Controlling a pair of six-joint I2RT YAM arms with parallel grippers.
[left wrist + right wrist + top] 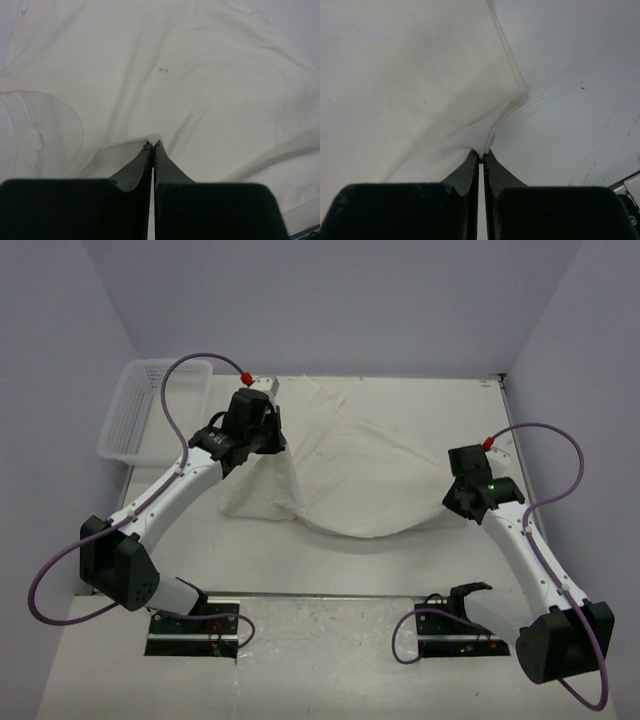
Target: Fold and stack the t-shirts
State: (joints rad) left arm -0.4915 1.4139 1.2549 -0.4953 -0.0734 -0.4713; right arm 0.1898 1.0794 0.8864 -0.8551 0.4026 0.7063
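One white t-shirt (pixel 350 475) is seen on the table (pixel 330 650), spread to the right of the basket (pixel 120 430) and apart from it. It is judged to be in the middle of a fold. The cloth is raised at both ends and sags between them, and broad creases are seen across it, so no finished fold can be claimed. No folded pile is seen anywhere and no second shirt can be made out, so the stacking is judged to be wholly left to do.

The left gripper (pixel 262 445) is held at the end of the shirt nearer the basket, its jaws clenched on a pinch of cloth. The right gripper (pixel 452 502) is held at the end farthest from the basket, its jaws likewise clamped on the cloth's edge.

Only the overhead view shows the whole layout: both arms, the basket and the full sweep of cloth between the two grips. The grips themselves are not made plain there. In the left wrist view the fingertips (pixel 142 160) are seen pressed together with a small peak of fabric caught between them. The neckline (pixel 17 107) with its label (pixel 35 137) is shown to one side, and two small dark specks (pixel 162 69) are picked out on the cloth. In the right wrist view the hem (pixel 512 70) is seen nipped at a corner, with bare table beyond it.
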